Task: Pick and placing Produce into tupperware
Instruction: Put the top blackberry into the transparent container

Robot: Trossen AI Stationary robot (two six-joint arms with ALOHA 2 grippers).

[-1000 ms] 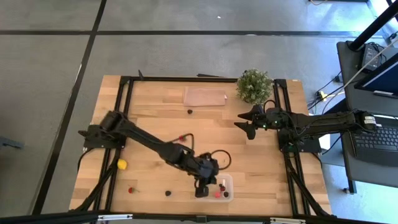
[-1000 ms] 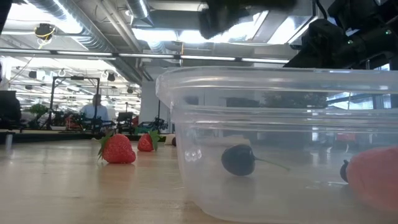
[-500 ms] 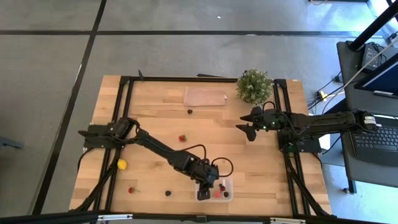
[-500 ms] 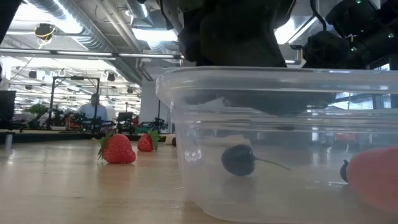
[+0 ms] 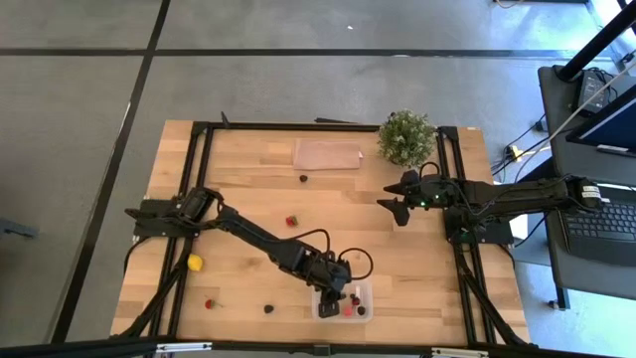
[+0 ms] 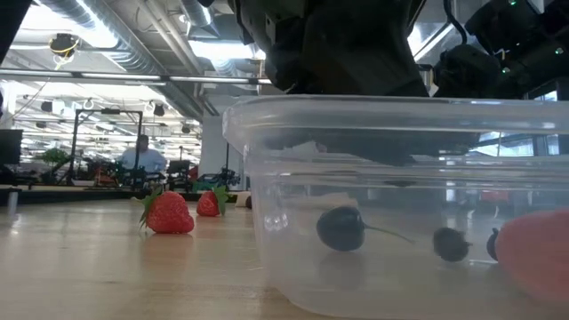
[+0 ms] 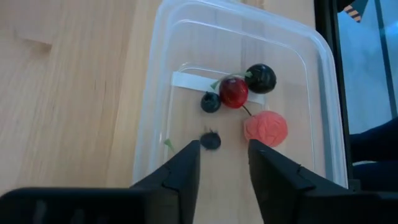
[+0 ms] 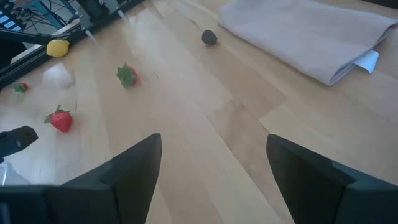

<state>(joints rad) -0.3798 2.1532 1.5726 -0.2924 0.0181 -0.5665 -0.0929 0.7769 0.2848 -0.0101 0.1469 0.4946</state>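
The clear tupperware (image 5: 365, 289) stands near the table's near edge and fills the low view (image 6: 400, 133). On its floor lie dark berries (image 7: 211, 140), a red cherry (image 7: 234, 91) and a pinkish-red piece (image 7: 266, 127). My left gripper (image 7: 222, 149) hangs open just above the tub (image 5: 325, 301), its fingers empty, with one small dark berry lying just past the tips. My right gripper (image 8: 211, 155) hovers wide open over the table's far right part (image 5: 391, 206). A lemon (image 5: 195, 263), strawberries (image 5: 210, 304) (image 5: 291, 221) and dark berries (image 5: 268, 308) (image 5: 303, 179) lie loose on the wood.
A bushy potted plant (image 5: 405, 137) and a flat brownish sheet (image 5: 328, 154) sit at the far edge. A black frame (image 5: 199, 179) runs along the table's left, right and far sides. Two strawberries (image 6: 167, 213) (image 6: 210, 204) lie left of the tub. A person (image 6: 142, 156) sits in the room behind.
My left gripper has come down over the tupperware and stayed just above its rim. One more small dark berry now lies on the tub's floor in the low view, beside the stemmed one. The right arm has barely moved.
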